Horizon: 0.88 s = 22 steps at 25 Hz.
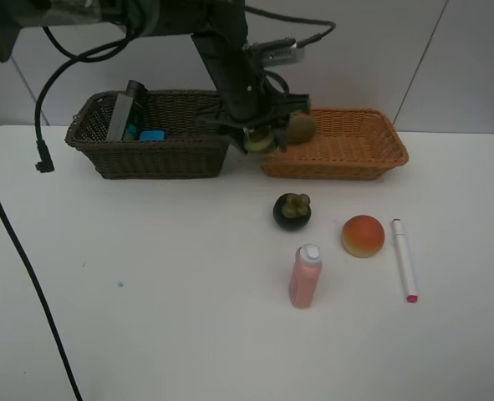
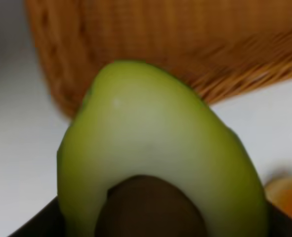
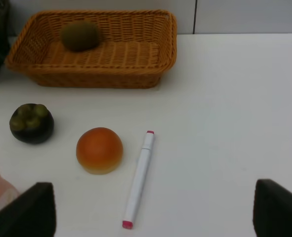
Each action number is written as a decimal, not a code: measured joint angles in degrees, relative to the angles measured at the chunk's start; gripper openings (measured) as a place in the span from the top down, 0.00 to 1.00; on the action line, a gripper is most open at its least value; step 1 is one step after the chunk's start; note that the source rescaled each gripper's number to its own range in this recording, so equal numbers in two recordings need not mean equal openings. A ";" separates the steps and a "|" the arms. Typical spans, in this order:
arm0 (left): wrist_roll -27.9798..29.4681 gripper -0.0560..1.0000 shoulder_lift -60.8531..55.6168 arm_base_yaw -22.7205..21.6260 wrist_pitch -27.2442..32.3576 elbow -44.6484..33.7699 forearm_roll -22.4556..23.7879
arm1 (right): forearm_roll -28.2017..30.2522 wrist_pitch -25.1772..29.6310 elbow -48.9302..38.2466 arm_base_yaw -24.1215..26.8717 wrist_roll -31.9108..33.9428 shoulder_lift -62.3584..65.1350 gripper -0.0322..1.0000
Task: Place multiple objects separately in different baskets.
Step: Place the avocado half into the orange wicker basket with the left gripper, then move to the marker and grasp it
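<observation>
I see a white tabletop [image 1: 146, 334], matte, marked by one small blue speck [image 1: 119, 284] on its left half. Behind it stands a pale wall [image 1: 481, 50] with a thin dark seam [image 1: 417, 67] that slants in the high view. A black cable [image 1: 21, 251] crosses the tabletop's left side. A second cable ends in a plug [image 1: 44, 159] hanging at the far left corner.

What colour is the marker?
The marker is white with pink ends; clearest in right wrist view.

kiwi [image 1: 302, 127] in right basket [image 1: 394, 140], bun [image 1: 363, 236] beside marker [image 1: 404, 259]
</observation>
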<state>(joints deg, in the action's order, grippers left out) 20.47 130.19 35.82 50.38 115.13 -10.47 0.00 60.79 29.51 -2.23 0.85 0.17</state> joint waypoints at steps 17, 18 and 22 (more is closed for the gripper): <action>-5.76 0.01 11.44 0.00 -18.50 10.02 -1.42 | 0.00 0.00 0.00 0.00 0.00 0.00 0.00; -5.76 0.00 11.44 0.00 -18.64 10.02 -1.42 | 0.00 0.00 0.00 0.00 0.00 0.00 0.00; -5.78 0.00 11.44 0.00 -17.55 10.02 -1.42 | 0.00 0.00 0.00 0.00 0.00 0.00 0.00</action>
<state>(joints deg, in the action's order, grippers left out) 14.69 141.62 35.82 32.83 125.15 -11.89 0.00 60.79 29.51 -2.23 0.85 0.17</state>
